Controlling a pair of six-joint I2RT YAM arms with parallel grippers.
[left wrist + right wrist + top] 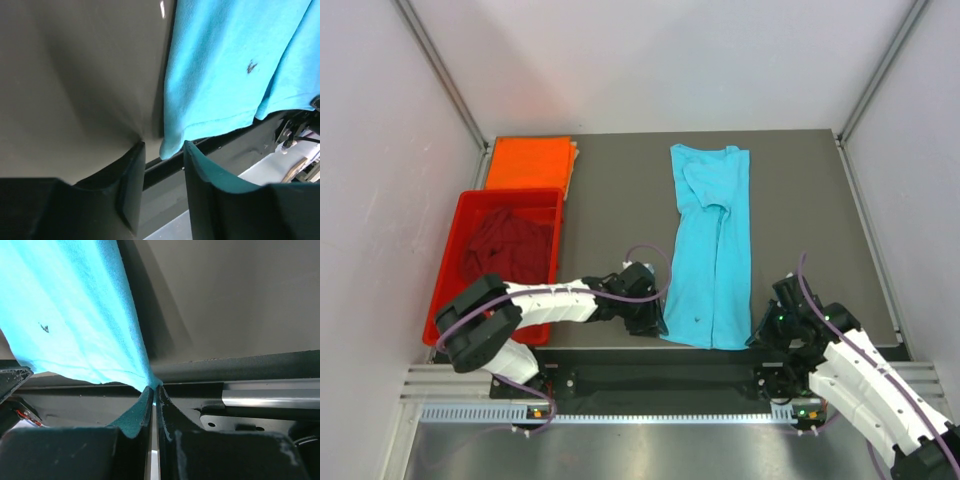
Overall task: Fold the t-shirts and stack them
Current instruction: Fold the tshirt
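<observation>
While the turquoise-blue t-shirt (710, 250) lies as a long narrow strip down the middle of the counter (610, 190), already folded lengthwise, both arms are at its near hem. The right end effector (154, 390) is clamped on the shirt's near right corner, its fingers pressed together with the cloth pinched between them. The left end effector (164, 150) sits at the near left corner with its fingers apart; the tip of the hem lies in the gap, not yet gripped.

The step in hand looks like taking hold of the near hem for the crosswise fold. Next, I judge, the left fingers must close on that corner. Both arms can then lift and carry the hem evenly toward the collar end.

Well to the left of this shirt, the orange t-shirt (528, 162) lies folded flat. The maroon t-shirt (505, 250) sits crumpled in the red plastic tray (510, 193).
</observation>
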